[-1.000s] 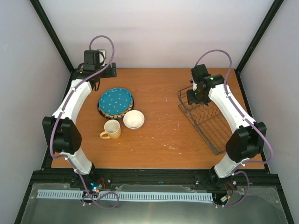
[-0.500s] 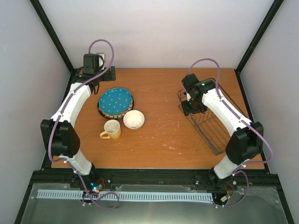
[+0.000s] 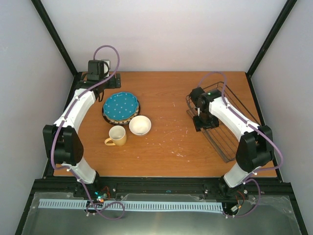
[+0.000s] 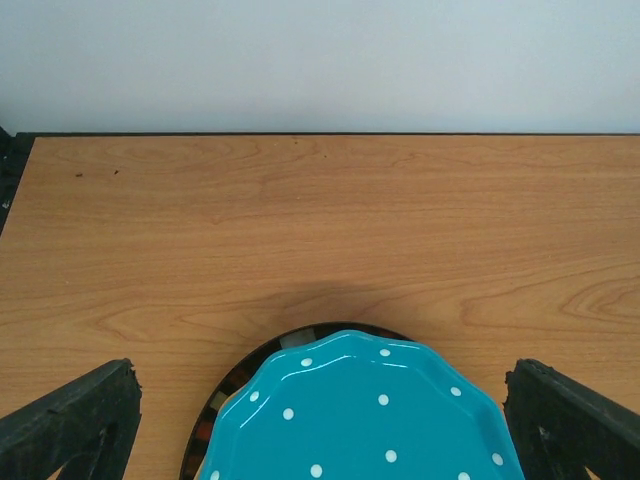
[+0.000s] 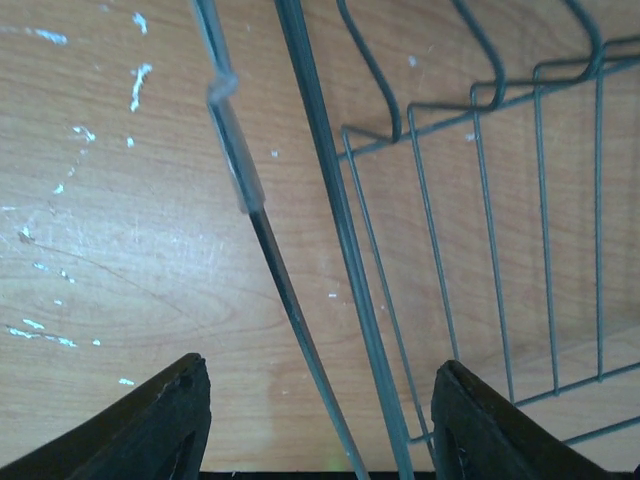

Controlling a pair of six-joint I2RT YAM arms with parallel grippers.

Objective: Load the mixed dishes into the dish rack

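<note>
Nearest, the small yellow mug point(image 3: 116, 135) is sitting on the table point(image 3: 166, 147), with the cream bowl point(image 3: 140, 125) just beside it. To the right, the right gripper point(image 5: 320, 400) is hovering partly open, its jaws straddling a side rim wire of the dish rack point(image 3: 222, 137) without clamping it. Farther back, the teal plate point(image 3: 121, 105) is lying atop a dark-rimmed plate point(image 4: 225, 385). The left gripper point(image 4: 320, 400) is standing wide open over the teal plate's far edge.

A teal white-dotted plate point(image 3: 121, 104) lies flat on top of a dark-rimmed plate point(image 4: 226, 383) at the worktop's point(image 3: 166, 93) far left. A cream bowl point(image 3: 140, 125) sits upright just in front, beside an upright yellow mug point(image 3: 117, 135) with its handle pointing left. The dark wire rack point(image 3: 222, 139) holds no dishes and stands well apart on the right, set diagonally.
</note>
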